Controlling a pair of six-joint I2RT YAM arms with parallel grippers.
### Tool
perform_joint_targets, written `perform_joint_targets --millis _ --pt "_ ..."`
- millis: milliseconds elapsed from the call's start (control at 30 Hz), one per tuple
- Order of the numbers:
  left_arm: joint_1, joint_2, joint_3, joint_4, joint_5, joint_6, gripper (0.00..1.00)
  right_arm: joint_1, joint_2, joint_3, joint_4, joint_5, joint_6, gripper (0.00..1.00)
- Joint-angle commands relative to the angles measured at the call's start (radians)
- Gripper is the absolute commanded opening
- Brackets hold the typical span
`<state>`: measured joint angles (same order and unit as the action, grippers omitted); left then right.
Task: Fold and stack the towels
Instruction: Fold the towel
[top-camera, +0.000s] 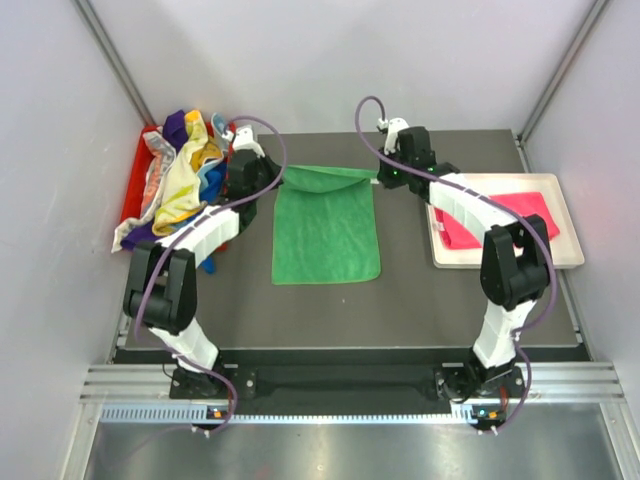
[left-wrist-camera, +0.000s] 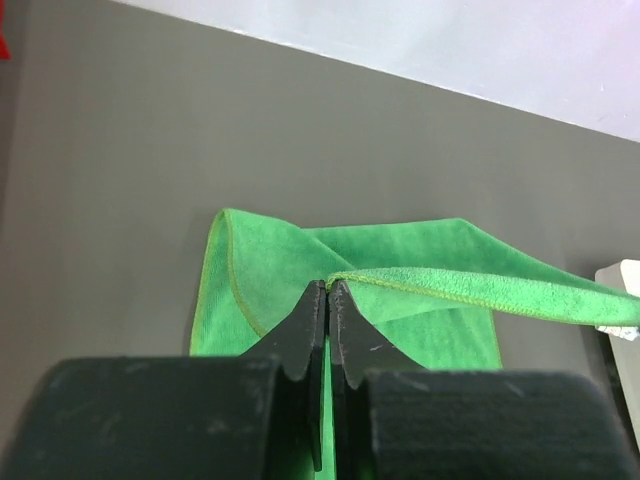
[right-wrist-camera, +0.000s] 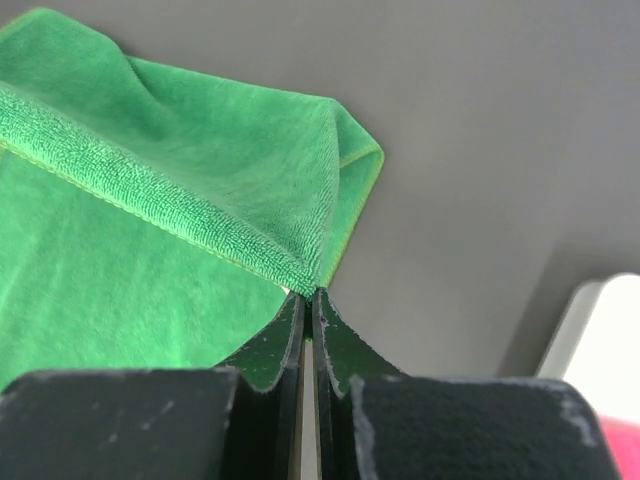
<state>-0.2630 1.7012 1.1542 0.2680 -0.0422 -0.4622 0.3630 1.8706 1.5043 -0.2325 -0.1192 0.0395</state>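
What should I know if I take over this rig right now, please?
Left gripper: shut on the far left corner of the green towel.
Right gripper: shut on its far right corner.
The towel's far edge is lifted, the rest flat mid-table.
Done: pink towel lies on the white tray.
Left: fold and stack the green one, then the mixed towels heaped in the red bin.

A robotics lab test cell. Plain white panel walls (top-camera: 330, 60) held by metal corner struts (top-camera: 108, 50) close in the dark matted counter (top-camera: 420, 300) beyond and to either side of the jaws. Behind the jaws, an aluminium rail (top-camera: 580, 385) carries two bolted-down arms, left (top-camera: 205, 235) and right (top-camera: 470, 205), trailing purple cables (top-camera: 150, 290).
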Motion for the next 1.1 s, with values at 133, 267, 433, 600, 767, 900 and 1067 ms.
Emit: perform_joint_targets --millis 133,267,433,600,767,900,1067 --pt "-0.025 -0.144 -0.128 0.034 -0.136 -0.035 0.0 0.074 -0.137 -0.107 -0.021 0.219 -0.07 0.02" --pt "-0.033 -0.198 -0.189 0.02 -0.156 -0.043 0.0 0.103 -0.174 -0.16 -0.027 0.25 -0.069 0.02" --pt "-0.044 -0.256 -0.229 -0.016 -0.18 -0.046 0.0 0.136 -0.229 -0.217 -0.027 0.292 -0.061 0.03" --pt "-0.053 -0.314 -0.292 -0.038 -0.188 -0.062 0.0 0.169 -0.263 -0.279 -0.027 0.325 -0.052 0.05" --pt "-0.062 -0.353 -0.372 -0.049 -0.202 -0.105 0.0 0.203 -0.289 -0.348 -0.018 0.358 -0.047 0.07" --pt "-0.082 -0.38 -0.418 -0.068 -0.193 -0.141 0.01 0.217 -0.323 -0.415 0.008 0.34 -0.018 0.12" --pt "-0.107 -0.4 -0.52 -0.046 -0.186 -0.196 0.24 0.229 -0.353 -0.515 0.045 0.279 0.034 0.31"
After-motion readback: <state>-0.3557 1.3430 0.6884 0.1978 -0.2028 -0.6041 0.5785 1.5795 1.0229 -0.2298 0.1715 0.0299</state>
